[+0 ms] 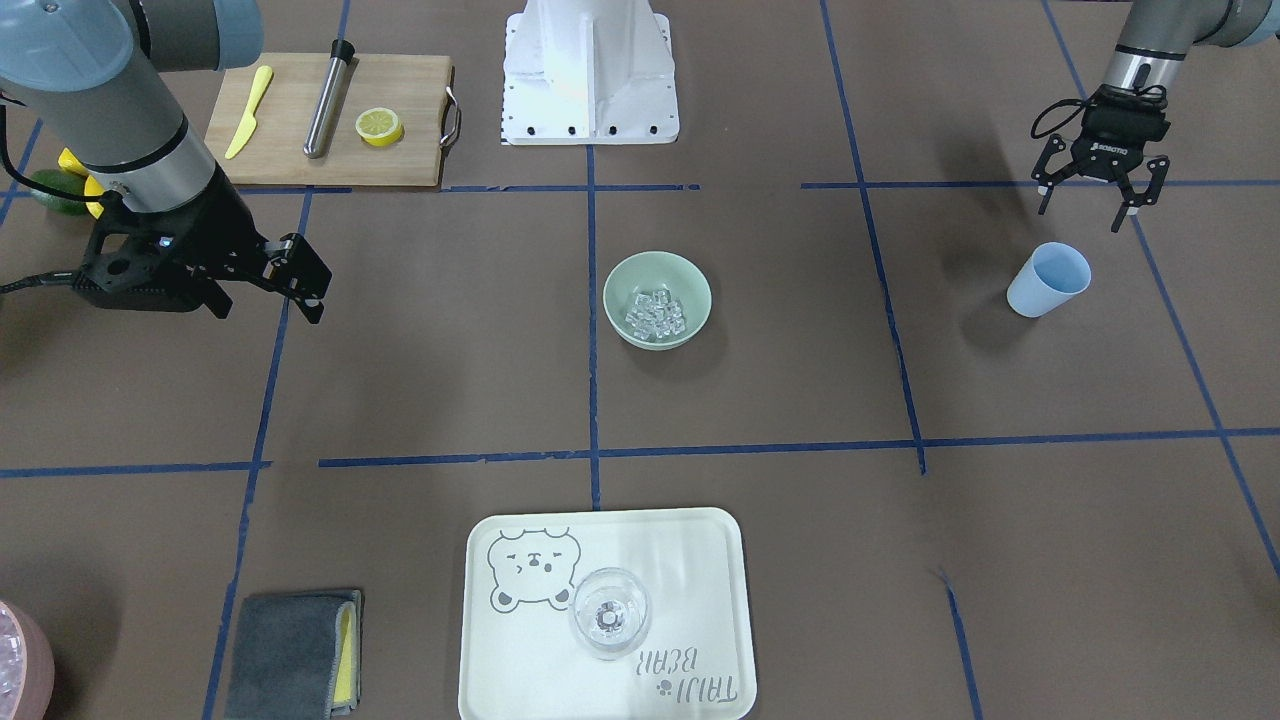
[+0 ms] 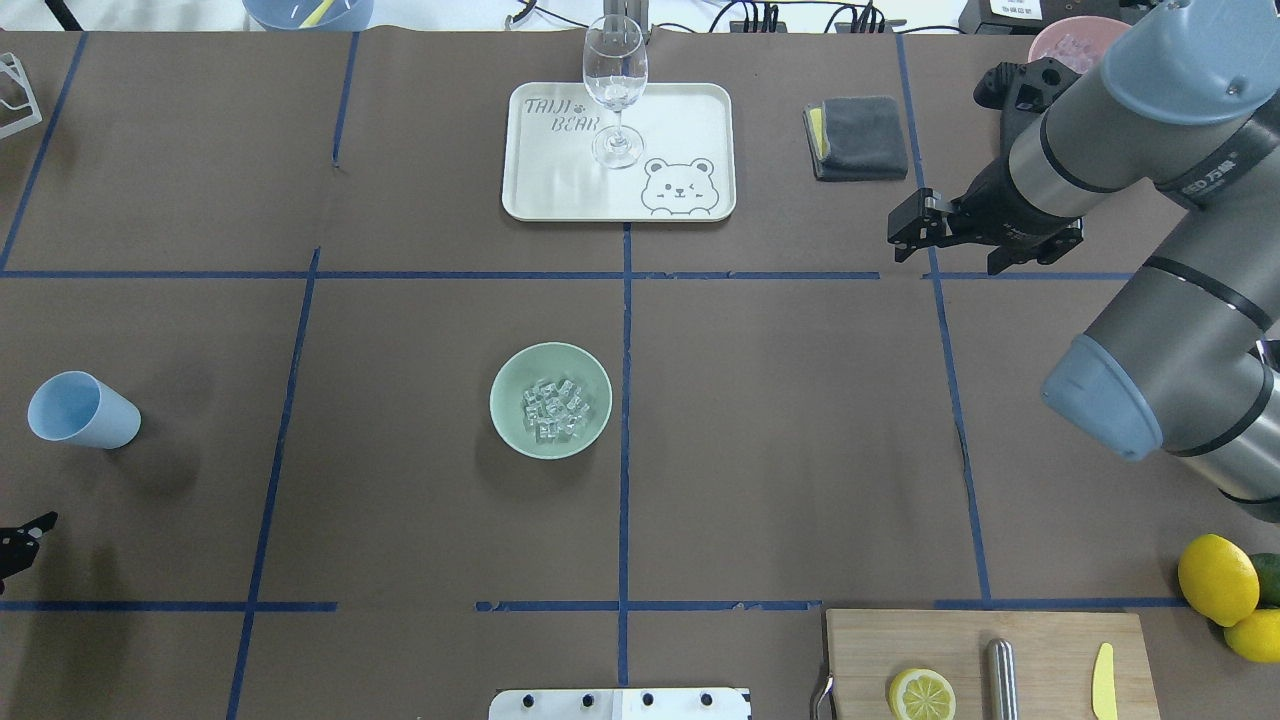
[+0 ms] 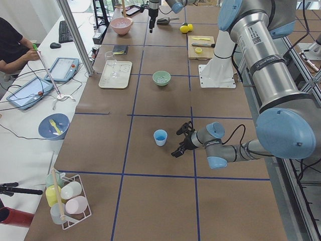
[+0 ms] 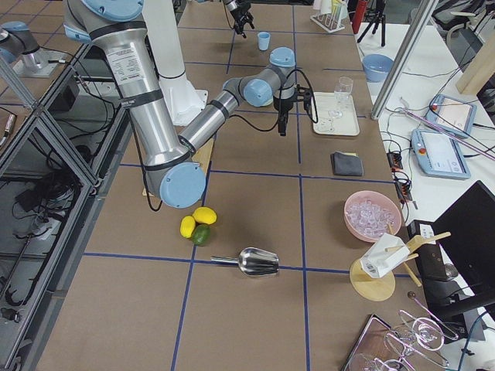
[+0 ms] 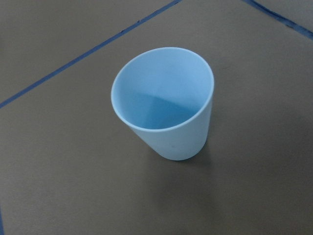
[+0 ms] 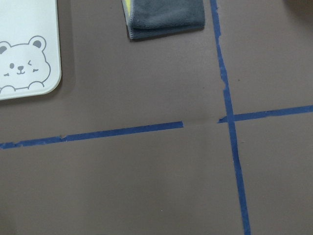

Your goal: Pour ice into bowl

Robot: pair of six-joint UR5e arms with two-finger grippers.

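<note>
Two grippers in view, neither holding anything. The left gripper (image 1: 1085, 212) has jaws spread wide and hangs above the table near the blue cup (image 1: 1048, 280), on the robot's side of it, not touching. The cup stands on its base, mouth up. The left wrist view looks straight into it: plain blue floor showing. The right gripper (image 1: 268, 306) has fingers apart with nothing between them and is held above the table near the folded cloth. Its wrist camera looks down on blue tape lines, one corner of the tray and the folded cloth.

The bowl (image 1: 612, 290) is pale mint green and upright near the table's centre, just beside the middle tape line and well apart from both grippers. The ice (image 1: 655, 312) is a heap of small clear cubes resting on the bowl's floor, inside the rim.

The tray (image 1: 700, 545) is cream with a bear print and sits at the operators' edge. A clear stemmed glass (image 1: 609, 612) stands upright on it. The grey cloth (image 1: 290, 652) lies beside the tray, a yellow layer showing at its edge. The pink container (image 1: 18, 660), at the operators' edge past the cloth, holds more clear cubes.

On the cutting board are a half lemon (image 1: 380, 127) with its cut face up, a yellow knife (image 1: 248, 112) and a metal rod (image 1: 328, 98), all lying flat and apart from one another. Whole lemons (image 2: 1217, 578) and a green fruit (image 4: 200, 234) sit together off the board's end. A metal scoop (image 4: 251, 263) lies on the table near them.
</note>
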